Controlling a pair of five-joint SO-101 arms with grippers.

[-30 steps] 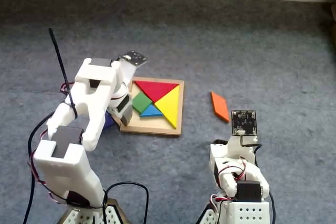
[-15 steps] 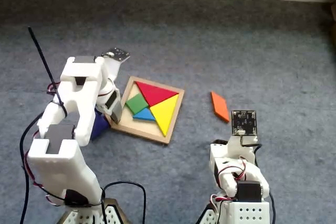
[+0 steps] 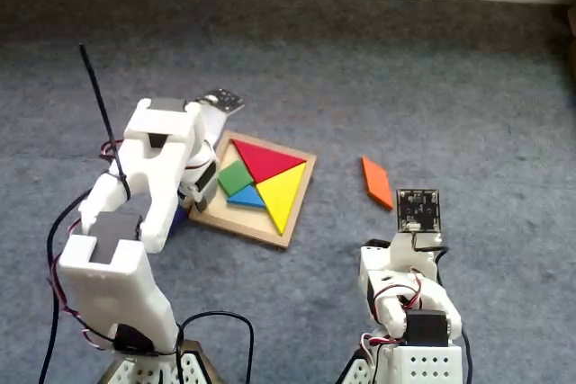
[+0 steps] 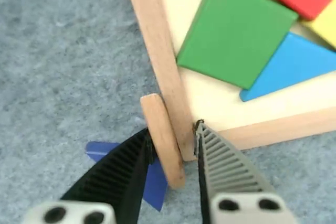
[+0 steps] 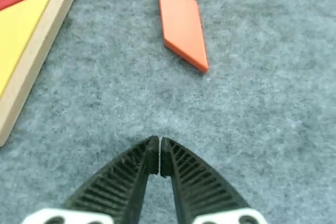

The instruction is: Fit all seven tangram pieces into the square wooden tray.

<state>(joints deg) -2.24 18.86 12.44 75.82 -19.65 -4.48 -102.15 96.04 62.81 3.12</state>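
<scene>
The square wooden tray (image 3: pixel 301 200) lies turned at an angle on the carpet and holds a red triangle (image 3: pixel 264 157), a yellow triangle (image 3: pixel 283 195), a green square (image 3: pixel 236 177) and a light blue triangle (image 3: pixel 246 197). My left gripper (image 4: pixel 172 148) is at the tray's near left corner, closing on a tan wooden piece (image 4: pixel 161 140) standing on edge against the tray rim (image 4: pixel 157 40). The rim corner is also between the fingers. A dark blue piece (image 4: pixel 102 153) lies on the carpet under that gripper. My right gripper (image 5: pixel 159 156) is shut and empty, short of the orange parallelogram (image 5: pixel 182 22).
The orange parallelogram (image 3: pixel 377 182) lies alone on the grey carpet right of the tray. The left arm (image 3: pixel 162 159) covers the tray's left side from above. The right arm (image 3: pixel 409 285) is folded at the front. A pale wall edge runs along the back.
The tray has turned from square-on to angled. The left arm swung left with the tray corner, then came back to the right. The right arm and orange piece have not moved.
</scene>
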